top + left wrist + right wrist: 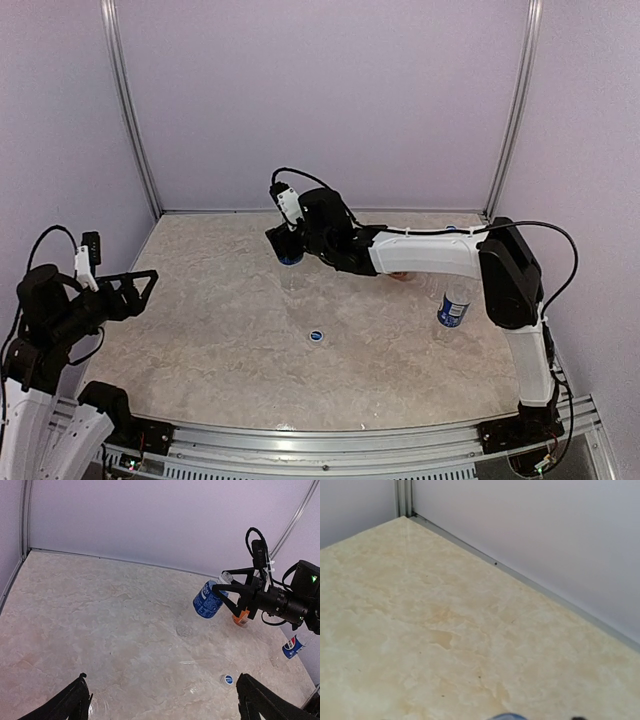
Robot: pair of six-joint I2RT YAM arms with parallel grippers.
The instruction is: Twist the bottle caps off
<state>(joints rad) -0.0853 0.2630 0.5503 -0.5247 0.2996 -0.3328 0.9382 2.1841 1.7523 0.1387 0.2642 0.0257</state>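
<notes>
From where I stand, the right gripper [287,245] is in the middle of the frame, toward the back wall. It is open around a blue-labelled bottle [209,599] standing upright on the table [200,350]. Its fingers are loosely around the upper part of the bottle, near the neck. I cannot tell if a cap sits on this neck. The left gripper [140,292] hangs at the far left edge, spread wide and with nothing in it, well apart from every bottle. A second blue-labelled bottle [453,305] stands upright at the right of the frame. The orange bottle [241,619] sits just behind the right arm. A loose cap [317,336] lies on the table near the centre, so I judge that one bottle is already opened. The danger I see is in the lack of a grip. The bottle is upright on the table and held by no gripper, so a twist from the other hand may turn the whole bottle instead of the cap. It may also pull the bottle over. Thin plastic can also buckle under pressure. If the right arm comes down carelessly, it may knock over the orange bottle near it.
</notes>
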